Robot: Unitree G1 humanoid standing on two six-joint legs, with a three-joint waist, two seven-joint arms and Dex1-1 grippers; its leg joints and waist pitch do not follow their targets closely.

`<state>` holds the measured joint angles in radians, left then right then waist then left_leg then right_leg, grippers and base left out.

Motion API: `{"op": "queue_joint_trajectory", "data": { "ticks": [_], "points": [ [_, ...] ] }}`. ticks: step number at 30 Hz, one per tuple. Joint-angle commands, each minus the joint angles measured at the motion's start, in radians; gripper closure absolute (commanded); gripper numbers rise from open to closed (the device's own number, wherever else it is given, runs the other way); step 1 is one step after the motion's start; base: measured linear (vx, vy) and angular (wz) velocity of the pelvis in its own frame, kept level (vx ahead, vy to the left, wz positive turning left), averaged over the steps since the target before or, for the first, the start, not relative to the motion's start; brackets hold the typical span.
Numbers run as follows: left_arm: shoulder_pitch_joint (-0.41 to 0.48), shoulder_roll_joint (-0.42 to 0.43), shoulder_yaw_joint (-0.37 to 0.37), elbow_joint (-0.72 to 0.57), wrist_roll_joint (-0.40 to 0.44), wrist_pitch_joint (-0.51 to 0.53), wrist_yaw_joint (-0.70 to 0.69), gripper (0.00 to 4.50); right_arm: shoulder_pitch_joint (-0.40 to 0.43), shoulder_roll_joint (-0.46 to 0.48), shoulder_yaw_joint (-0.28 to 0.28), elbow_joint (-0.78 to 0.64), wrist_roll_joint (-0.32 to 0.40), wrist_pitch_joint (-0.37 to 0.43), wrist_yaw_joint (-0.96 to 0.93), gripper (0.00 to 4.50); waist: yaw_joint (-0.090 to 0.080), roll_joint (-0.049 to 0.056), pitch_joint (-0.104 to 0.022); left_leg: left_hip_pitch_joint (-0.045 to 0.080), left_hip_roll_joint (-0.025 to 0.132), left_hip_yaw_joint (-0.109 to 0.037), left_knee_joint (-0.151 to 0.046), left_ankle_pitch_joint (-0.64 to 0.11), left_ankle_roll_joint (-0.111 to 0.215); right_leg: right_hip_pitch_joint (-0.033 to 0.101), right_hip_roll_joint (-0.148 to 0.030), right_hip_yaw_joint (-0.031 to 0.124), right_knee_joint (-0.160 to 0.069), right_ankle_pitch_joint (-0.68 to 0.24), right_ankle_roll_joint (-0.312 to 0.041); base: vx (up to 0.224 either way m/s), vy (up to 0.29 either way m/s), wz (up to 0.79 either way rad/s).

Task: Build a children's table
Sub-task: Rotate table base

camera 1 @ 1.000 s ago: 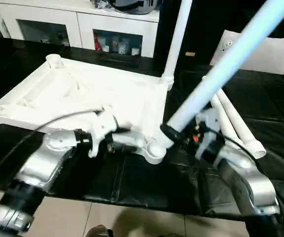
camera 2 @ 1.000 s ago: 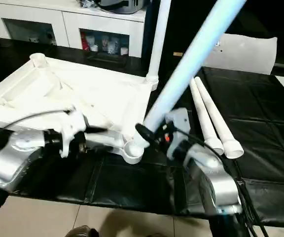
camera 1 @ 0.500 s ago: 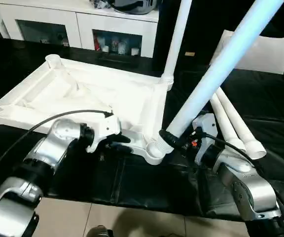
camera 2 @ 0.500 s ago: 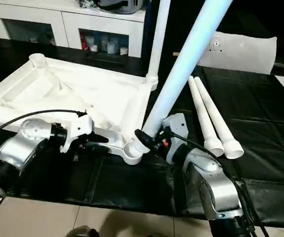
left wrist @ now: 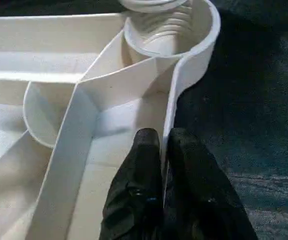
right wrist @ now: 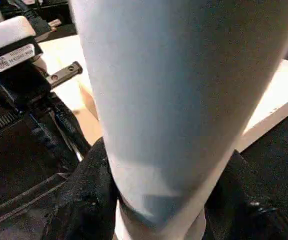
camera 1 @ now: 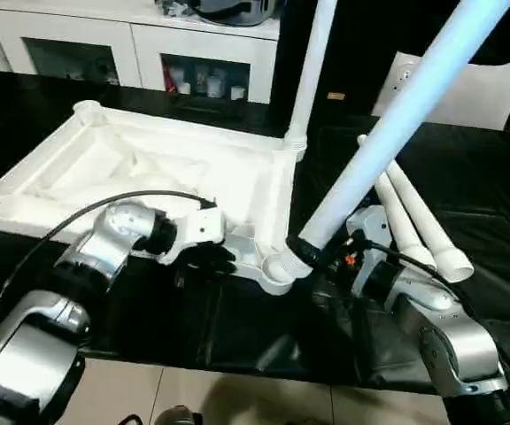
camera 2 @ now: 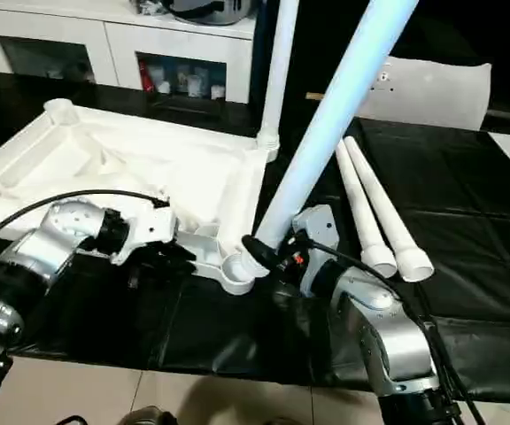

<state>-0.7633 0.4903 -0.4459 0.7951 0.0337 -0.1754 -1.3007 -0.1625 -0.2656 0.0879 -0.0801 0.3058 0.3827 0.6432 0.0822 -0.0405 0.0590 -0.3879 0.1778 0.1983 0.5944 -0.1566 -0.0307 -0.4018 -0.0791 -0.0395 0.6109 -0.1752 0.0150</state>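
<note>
White plastic made up the upturned tabletop (camera 1: 149, 168) on the black-covered desk (camera 1: 467, 221). In the head views, one leg (camera 1: 312, 62) stood socketed at twelve o'clock, two spare legs (camera 2: 374, 212) lay at three o'clock, and the right end effector (camera 1: 312, 254) pinched a slanted leg (camera 1: 405, 106) over the near corner socket (camera 1: 277, 267). In the left wrist view, the left end effector (left wrist: 165, 150) pinched the thin rim wall between its fingers (left wrist: 140, 170). In the right wrist view, that leg (right wrist: 184, 100) sat clamped. Light, stiff and slippery, I judged; grip low near the threaded end.
</note>
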Motion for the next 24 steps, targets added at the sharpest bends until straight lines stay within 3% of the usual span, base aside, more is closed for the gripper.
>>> {"op": "queue_joint_trajectory", "data": {
  "ticks": [1, 7, 10, 12, 16, 17, 18, 21, 24],
  "points": [
    [-0.004, -0.004, -0.023, 0.04, 0.038, 0.023, -0.014, 4.34, -0.01, -0.008, 0.0, -0.011, 0.004, -0.007, 0.003, 2.59, 0.001, 0.018, -0.063, 0.042, 0.054, -0.037, -0.087, -0.454, -0.09, 0.017, -0.076, 0.041, -0.086, -0.376, -0.185, 0.0, 0.0, 0.0],
    [0.007, -0.025, 0.005, 0.045, 0.028, 0.106, 0.048, 4.5, -0.027, 0.008, -0.021, 0.002, 0.022, 0.001, -0.008, 2.59, -0.001, 0.015, -0.063, 0.04, 0.055, -0.035, -0.086, -0.437, -0.08, 0.02, -0.076, 0.04, -0.084, -0.368, -0.2, 0.0, 0.0, 0.0],
    [0.026, -0.074, 0.071, 0.037, -0.014, 0.195, 0.159, 4.5, -0.039, 0.016, -0.032, 0.018, 0.029, 0.007, -0.014, 2.59, -0.003, 0.014, -0.061, 0.039, 0.054, -0.036, -0.084, -0.442, -0.078, 0.021, -0.077, 0.039, -0.085, -0.392, -0.2, 0.0, 0.0, 0.0],
    [0.073, -0.103, 0.104, -0.015, -0.041, 0.3, 0.211, 4.5, -0.053, 0.024, -0.031, 0.038, 0.025, 0.006, -0.025, 2.59, -0.008, 0.009, -0.059, 0.036, 0.054, -0.039, -0.085, -0.447, -0.075, 0.023, -0.078, 0.036, -0.089, -0.438, -0.187, 0.0, 0.0, 0.0],
    [0.112, -0.121, 0.126, -0.068, -0.054, 0.383, 0.25, 4.5, -0.065, 0.033, -0.032, 0.05, 0.021, 0.006, -0.04, 2.59, -0.019, 0.009, -0.058, 0.038, 0.051, -0.04, -0.081, -0.46, -0.066, 0.017, -0.077, 0.034, -0.102, -0.505, -0.167, 0.0, 0.0, 0.0],
    [0.14, -0.131, 0.133, -0.115, -0.057, 0.417, 0.274, 4.5, -0.074, 0.038, -0.034, 0.062, 0.017, 0.003, -0.049, 2.59, -0.022, 0.0, -0.058, 0.035, 0.05, -0.04, -0.081, -0.456, -0.062, 0.018, -0.076, 0.033, -0.104, -0.516, -0.159, 0.0, 0.0, 0.0],
    [0.165, -0.136, 0.134, -0.157, -0.055, 0.436, 0.289, 4.5, -0.081, 0.042, -0.036, 0.072, 0.014, -0.001, -0.054, 2.59, -0.024, 0.001, -0.057, 0.036, 0.053, -0.041, -0.082, -0.454, -0.061, 0.016, -0.078, 0.034, -0.103, -0.521, -0.159, 0.0, 0.0, 0.0],
    [0.216, -0.127, 0.113, -0.242, -0.035, 0.405, 0.28, 4.5, -0.096, 0.048, -0.038, 0.092, 0.01, -0.006, -0.065, 2.59, -0.027, 0.005, -0.056, 0.041, 0.053, -0.042, -0.08, -0.472, -0.061, 0.008, -0.076, 0.033, -0.11, -0.557, -0.142, 0.0, 0.0, 0.0],
    [0.258, -0.087, 0.072, -0.308, -0.002, 0.324, 0.238, 4.5, -0.108, 0.048, -0.032, 0.112, 0.005, -0.011, -0.061, 2.59, -0.029, 0.003, -0.056, 0.038, 0.053, -0.046, -0.085, -0.482, -0.063, 0.007, -0.075, 0.033, -0.111, -0.575, -0.115, 0.0, 0.0, 0.0]
  ]
}}
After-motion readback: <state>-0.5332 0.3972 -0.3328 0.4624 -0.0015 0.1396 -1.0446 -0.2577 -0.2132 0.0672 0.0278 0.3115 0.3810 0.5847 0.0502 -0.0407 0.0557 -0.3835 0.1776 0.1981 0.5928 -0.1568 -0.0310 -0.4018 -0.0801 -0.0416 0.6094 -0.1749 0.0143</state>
